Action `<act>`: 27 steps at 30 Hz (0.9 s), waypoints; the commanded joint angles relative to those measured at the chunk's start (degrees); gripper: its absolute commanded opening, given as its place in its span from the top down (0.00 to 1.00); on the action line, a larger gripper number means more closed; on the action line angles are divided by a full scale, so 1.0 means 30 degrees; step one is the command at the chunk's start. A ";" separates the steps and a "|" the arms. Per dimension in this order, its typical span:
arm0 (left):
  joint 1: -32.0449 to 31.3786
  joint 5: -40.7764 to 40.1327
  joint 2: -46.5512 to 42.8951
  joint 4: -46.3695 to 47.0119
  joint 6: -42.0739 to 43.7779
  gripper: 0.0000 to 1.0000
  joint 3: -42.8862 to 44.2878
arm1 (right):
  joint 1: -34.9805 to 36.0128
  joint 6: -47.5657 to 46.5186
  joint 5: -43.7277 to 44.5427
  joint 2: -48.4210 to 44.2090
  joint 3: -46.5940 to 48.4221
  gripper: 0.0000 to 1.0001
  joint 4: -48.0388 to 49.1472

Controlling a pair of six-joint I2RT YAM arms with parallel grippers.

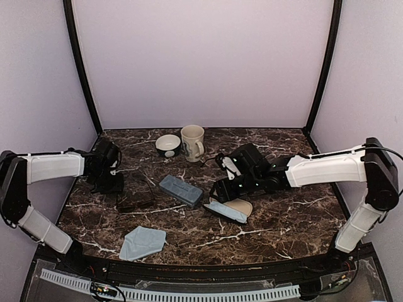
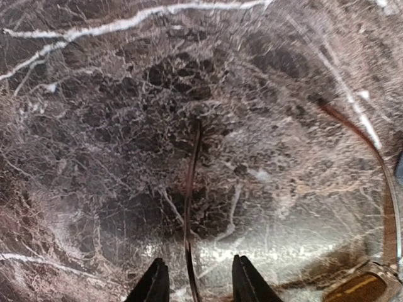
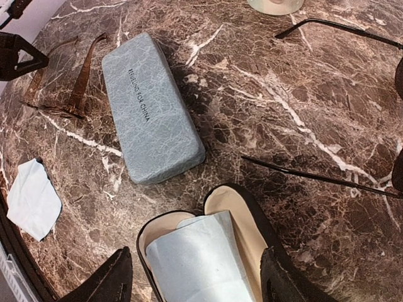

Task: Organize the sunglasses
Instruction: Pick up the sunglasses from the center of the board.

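1. Two pairs on the table. The brown glasses (image 1: 135, 200) lie left of centre near the left edge, arms unfolded. The wire glasses (image 3: 315, 176) lie right of centre, arms spread, under the right arm.
2. Left claw (image 2: 198, 261): jaws apart, straddling one brown arm with a gap on both sides. No grip visible.
3. Right claw (image 3: 196, 264): jaws wide, over the open oval case (image 3: 245, 220), one finger outside each long rim. Cannot tell if they touch it.
4. A folded cloth (image 3: 195, 258) lies inside that case.
5. The grey case (image 1: 181, 190) is shut and sits between the brown glasses and the oval case, near both.
6. The bowl (image 1: 168, 145) and mug (image 1: 192, 143) stand side by side at the back edge, centre.
7. A loose cloth (image 1: 142, 243) lies near the front edge, left of centre.
8. Open room: bare table (image 1: 296, 214) from the oval case to the right edge, and the front-right corner.
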 commanded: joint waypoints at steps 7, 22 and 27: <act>0.0230 -0.0338 0.2143 0.0736 0.0929 0.70 0.1244 | -0.0034 -0.0267 -0.0051 0.0103 0.0523 0.30 0.0272; 0.0608 -0.0354 0.3782 0.0769 0.1757 0.82 0.2547 | -0.0034 -0.0241 -0.0005 0.0345 0.0877 0.30 -0.0007; 0.0626 -0.0261 0.3849 0.0772 0.1750 0.86 0.2576 | -0.0034 -0.0254 -0.0034 0.0367 0.0975 0.30 -0.0058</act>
